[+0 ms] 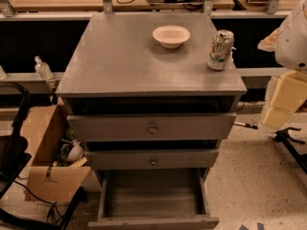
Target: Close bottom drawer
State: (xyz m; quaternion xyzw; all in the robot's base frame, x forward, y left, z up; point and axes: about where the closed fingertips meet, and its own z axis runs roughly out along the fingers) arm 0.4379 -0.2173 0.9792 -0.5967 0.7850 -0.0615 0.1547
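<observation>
The bottom drawer (153, 195) of the grey wooden cabinet (144, 56) is pulled far out. Its grey inside shows and looks empty, and its front panel (153, 223) lies at the lower edge of the view. The two drawers above it, the top one (152, 127) and the middle one (152, 160), each stand slightly out and have a small round metal knob. My gripper (277, 115), pale yellow on a white arm (293, 37), hangs at the right edge, to the right of the cabinet at the height of the top drawer and apart from it.
A white bowl (171, 35) and a green soda can (220, 50) stand on the cabinet top. An open cardboard box (48, 157) with clutter sits on the floor to the left, beside a black frame (14, 143). A black stand leg (292, 145) lies on the speckled floor to the right.
</observation>
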